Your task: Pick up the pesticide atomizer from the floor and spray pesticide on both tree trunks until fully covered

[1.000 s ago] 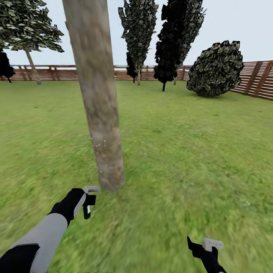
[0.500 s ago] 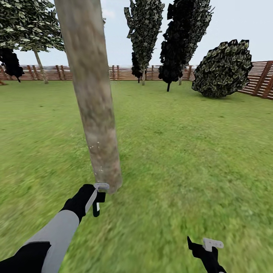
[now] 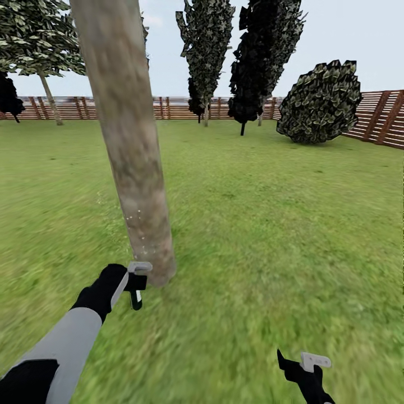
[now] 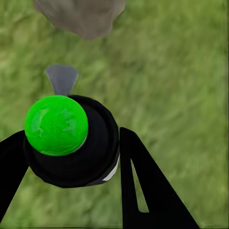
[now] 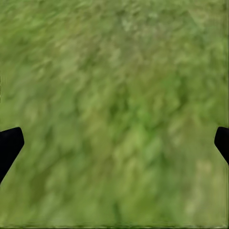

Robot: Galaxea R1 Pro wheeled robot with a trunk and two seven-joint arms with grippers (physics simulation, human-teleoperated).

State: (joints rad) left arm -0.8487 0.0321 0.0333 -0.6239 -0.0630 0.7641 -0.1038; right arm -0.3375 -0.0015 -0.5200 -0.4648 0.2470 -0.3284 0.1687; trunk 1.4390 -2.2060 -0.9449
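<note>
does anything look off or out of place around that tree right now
Nothing stands out. The left gripper holds the pesticide atomizer beside the base of the tree trunk, which carries only sparse white specks.

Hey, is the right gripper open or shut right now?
Open. In the right wrist view, the right gripper's black fingertips sit at opposite edges with only green grass between them.

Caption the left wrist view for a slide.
Left gripper holds the green-capped atomizer over grass, near the trunk base.
</note>
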